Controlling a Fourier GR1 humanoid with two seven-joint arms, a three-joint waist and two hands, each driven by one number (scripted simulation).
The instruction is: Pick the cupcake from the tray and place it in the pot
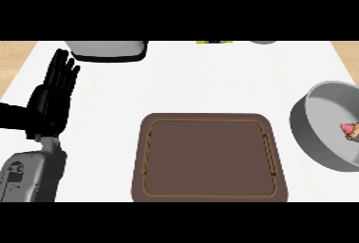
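Note:
The brown tray lies in the middle of the white counter with nothing on it. At the right edge stands the grey pot, partly cut off by the view. A small pink and brown cupcake lies inside it, against the right border. My left hand shows at the left, open with fingers straight and pointing up, apart from the tray. My right hand shows nowhere.
A grey and black appliance sits at the back left edge of the counter. Small items, one yellow and one grey, peek in at the back edge. Wooden surface borders the counter on both sides.

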